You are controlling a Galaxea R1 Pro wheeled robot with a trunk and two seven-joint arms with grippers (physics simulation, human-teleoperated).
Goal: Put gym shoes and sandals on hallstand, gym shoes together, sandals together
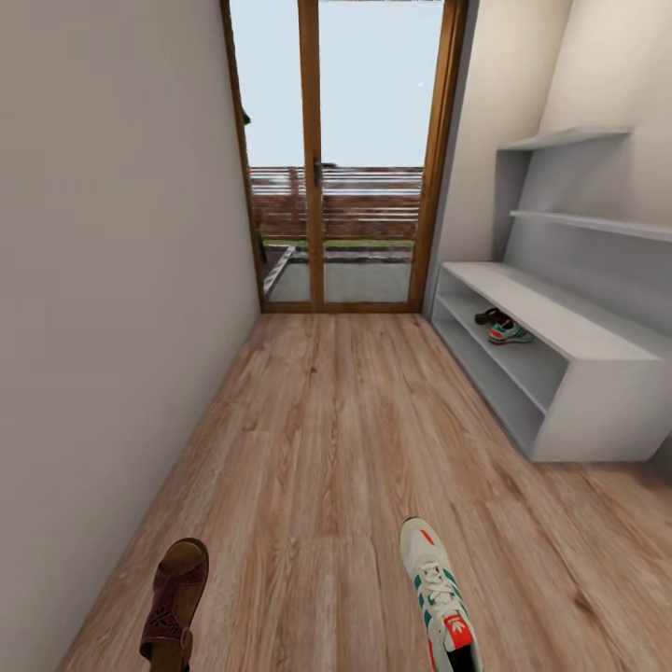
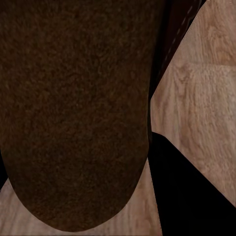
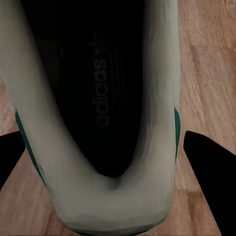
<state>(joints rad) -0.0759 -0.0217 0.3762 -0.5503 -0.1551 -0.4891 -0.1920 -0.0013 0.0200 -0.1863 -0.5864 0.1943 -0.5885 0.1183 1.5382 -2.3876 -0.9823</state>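
sandal (image 1: 175,597) and gym shoe (image 1: 439,593) lowest, open corridor floor (image 1: 327,439) ahead

- The corridor floor (image 1: 317,448) is showing light brown wood-grain planks.
- The near gym shoe (image 1: 439,597) is showing off-white, with green stripes, white laces and red accents.
- The near sandal (image 1: 175,597) is showing dark brown, mottled.
- The hallstand (image 1: 597,411) is looking light grey.
- The door frame (image 1: 310,159) is showing warm brown wood.
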